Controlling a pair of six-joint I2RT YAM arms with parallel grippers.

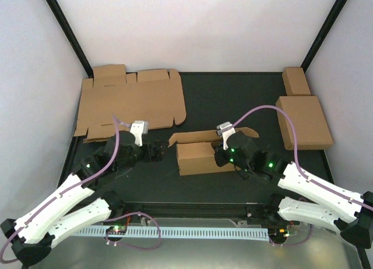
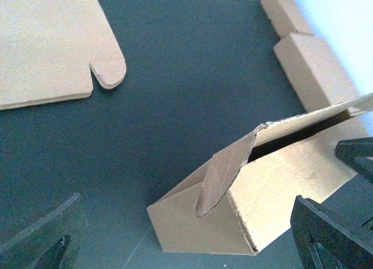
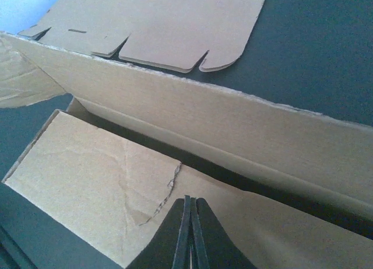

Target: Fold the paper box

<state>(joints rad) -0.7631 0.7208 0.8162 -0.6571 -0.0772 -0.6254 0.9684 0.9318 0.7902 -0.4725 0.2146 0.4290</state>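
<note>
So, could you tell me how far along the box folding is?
Done: the box has walls standing. In hand: the right pincer is shut at its right end; the left pincer stands open beside it. Left: its end flap and long back flap stand untucked.

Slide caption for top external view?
Right arm, jaws shut, at one end of the half-folded brown cardboard box; left arm, jaws open, at the other; flat brown cardboard sheet beyond.

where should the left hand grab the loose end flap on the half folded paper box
Pinch the end flap near its free rounded edge, coming from the paper box's left end, where the open left hand faces it. The flap leans outward from the box, so both faces are exposed for a finger each.
</note>
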